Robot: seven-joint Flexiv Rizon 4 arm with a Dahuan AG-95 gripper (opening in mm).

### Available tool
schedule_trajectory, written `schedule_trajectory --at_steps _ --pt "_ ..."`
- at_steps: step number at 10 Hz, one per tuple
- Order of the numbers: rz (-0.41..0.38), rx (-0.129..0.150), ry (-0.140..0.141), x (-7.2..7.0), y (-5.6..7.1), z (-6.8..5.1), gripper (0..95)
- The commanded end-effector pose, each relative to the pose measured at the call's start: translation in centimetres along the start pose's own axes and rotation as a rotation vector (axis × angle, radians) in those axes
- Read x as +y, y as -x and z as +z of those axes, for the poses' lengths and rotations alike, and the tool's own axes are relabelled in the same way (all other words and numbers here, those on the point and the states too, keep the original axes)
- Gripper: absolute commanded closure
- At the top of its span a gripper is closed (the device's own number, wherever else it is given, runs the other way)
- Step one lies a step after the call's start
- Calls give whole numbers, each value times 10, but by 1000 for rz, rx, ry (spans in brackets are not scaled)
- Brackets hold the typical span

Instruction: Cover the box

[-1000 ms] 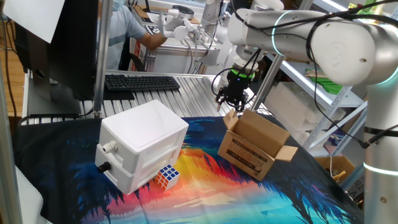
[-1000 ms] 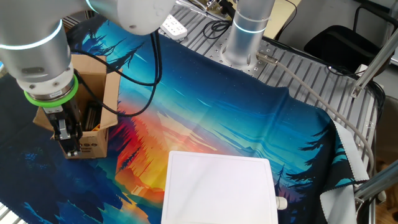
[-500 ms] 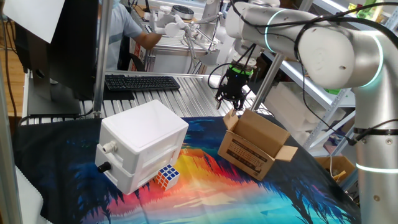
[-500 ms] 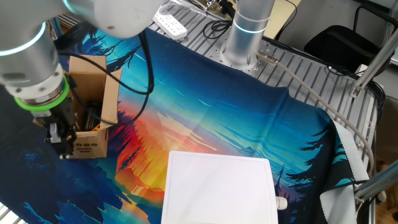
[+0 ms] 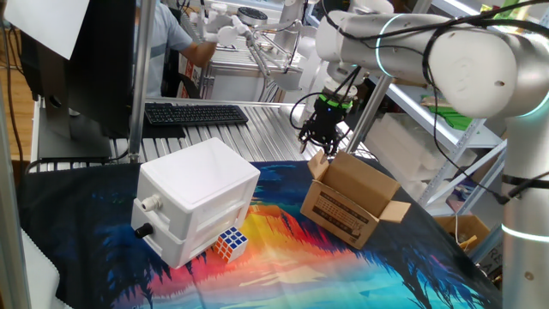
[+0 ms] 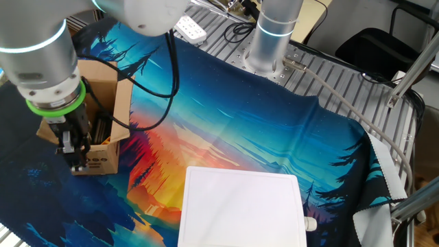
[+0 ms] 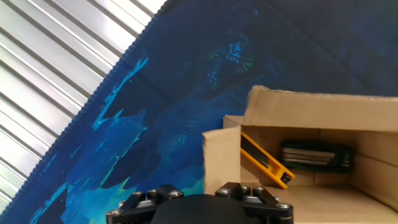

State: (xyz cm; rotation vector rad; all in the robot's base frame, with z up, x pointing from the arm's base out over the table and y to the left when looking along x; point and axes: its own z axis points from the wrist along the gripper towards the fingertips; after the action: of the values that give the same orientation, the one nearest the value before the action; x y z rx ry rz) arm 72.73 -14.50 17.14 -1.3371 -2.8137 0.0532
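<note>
One arm, one carton, that's pretty much the whole story. From one fixed view, the box (image 5: 350,199) sits on the colourful sunset-print cloth (image 5: 283,257) covering the surface, over on the right side, flaps up and open, black print on the side facing the camera. The hand (image 5: 322,137) hangs pointing down right above the flap at the box's back left corner. From this angle I can't tell if it's touching the flap or just above it, and its fingers are too dark and small to say how far apart they are. A white plastic box (image 5: 197,199) with knobs sits well to the left, with a little Rubik's cube (image 5: 231,243) right against its front. A black keyboard (image 5: 196,113) lies on the slatted metal behind.

Over in the other fixed view, the box (image 6: 103,113) is at the left edge of the cloth (image 6: 233,130), and the hand (image 6: 74,152) hangs down in front of its near wall, blocking part of it. Nothing looks gripped, but I honestly can't tell the finger gap here either. The white plastic box (image 6: 243,209) fills the bottom middle.

In the hand view, only the hand's base (image 7: 199,202) shows at the bottom, no fingertips. The box (image 7: 311,155) is at the right, open, with a yellow-handled tool (image 7: 264,163) and something dark inside.
</note>
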Motion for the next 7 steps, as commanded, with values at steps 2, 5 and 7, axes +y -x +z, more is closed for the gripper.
schedule_trajectory --at_steps 2,5,7 --pt "3 -13 -9 -1 0 0 380" --pt "-9 -30 -34 -1 2 -1 190" --pt "-4 -33 -36 -4 9 -5 190"
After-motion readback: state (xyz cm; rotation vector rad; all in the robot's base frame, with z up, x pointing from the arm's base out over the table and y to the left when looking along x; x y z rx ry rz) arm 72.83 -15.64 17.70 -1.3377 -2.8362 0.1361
